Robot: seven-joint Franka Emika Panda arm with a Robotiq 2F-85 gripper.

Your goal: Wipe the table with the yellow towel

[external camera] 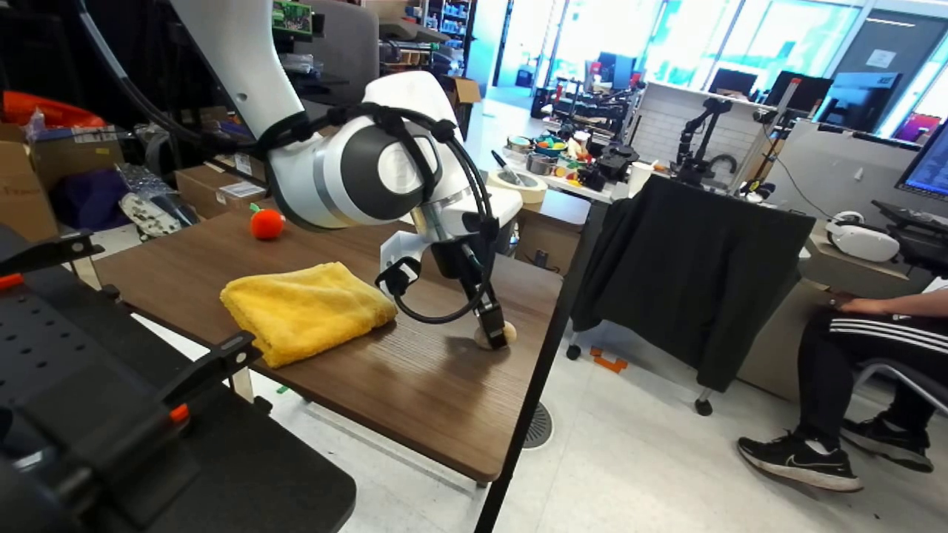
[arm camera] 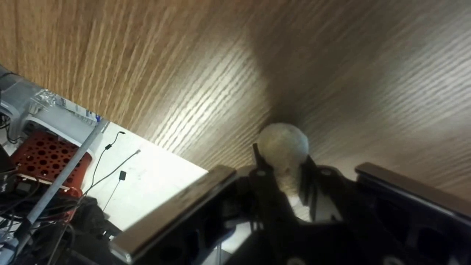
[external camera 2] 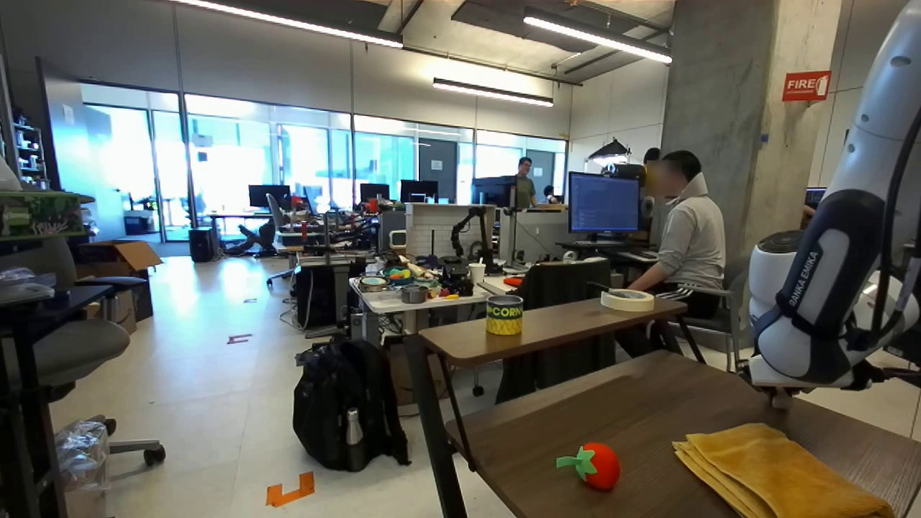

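1 gripper [arm camera: 282, 157] is beside 1 pale lump [arm camera: 283, 139]; table [external camera: 437, 392] bears 1 towel [external camera: 307, 312], 1 red ball [external camera: 266, 224]

- arm [external camera: 237, 66]: slants down from the top edge in an exterior view, bent at the wrist [external camera: 366, 174]; partly cut off in both exterior views.
- gripper [arm camera: 282, 156]: hangs below the wrist, pointing down, tilted off vertical.
- fingers [arm camera: 266, 186]: beside a pale object [arm camera: 283, 141] in the wrist view, closed together.
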